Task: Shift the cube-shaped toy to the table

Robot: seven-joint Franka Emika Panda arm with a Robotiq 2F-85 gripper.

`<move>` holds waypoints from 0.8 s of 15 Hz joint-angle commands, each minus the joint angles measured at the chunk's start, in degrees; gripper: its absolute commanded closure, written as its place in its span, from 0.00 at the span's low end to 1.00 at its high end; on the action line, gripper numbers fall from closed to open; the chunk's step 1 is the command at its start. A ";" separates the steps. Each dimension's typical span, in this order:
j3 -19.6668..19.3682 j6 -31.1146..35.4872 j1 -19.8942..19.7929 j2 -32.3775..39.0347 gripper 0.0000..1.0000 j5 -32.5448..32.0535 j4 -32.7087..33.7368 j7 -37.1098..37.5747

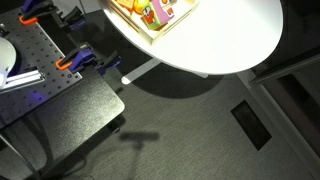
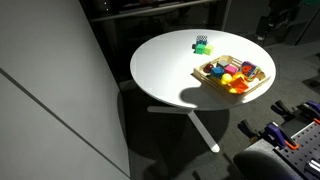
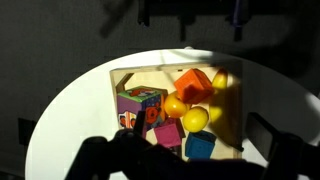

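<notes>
The cube-shaped toy (image 3: 141, 106), with purple, green and orange-red faces, sits at the left end of the pale wooden tray (image 3: 140, 76) in the wrist view. It also shows in the tray in an exterior view (image 1: 158, 13). The tray stands on the round white table (image 3: 70, 120), which shows in both exterior views (image 1: 230, 40) (image 2: 165, 65). My gripper (image 3: 198, 132) is open and empty. It hangs above the tray, its dark fingers straddling the toys, with the left finger next to the cube. The gripper is not in either exterior view.
The tray (image 2: 238, 94) also holds an orange block (image 3: 194, 82), yellow round toys (image 3: 177, 106), a pink block (image 3: 166, 134) and a blue block (image 3: 199, 146). A small green object (image 2: 201, 43) stands on the table behind the tray. A dark perforated bench (image 1: 35, 60) with clamps stands beside the table.
</notes>
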 commanded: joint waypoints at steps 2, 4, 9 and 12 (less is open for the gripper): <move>-1.57 6.28 -1.00 3.62 0.00 -7.65 0.39 -1.18; -2.07 8.23 -1.01 4.40 0.00 -9.27 0.34 -0.82; -2.11 6.93 -0.16 4.40 0.00 -7.70 -0.01 -0.07; -2.10 6.93 -0.12 4.40 0.00 -7.69 -0.01 -0.08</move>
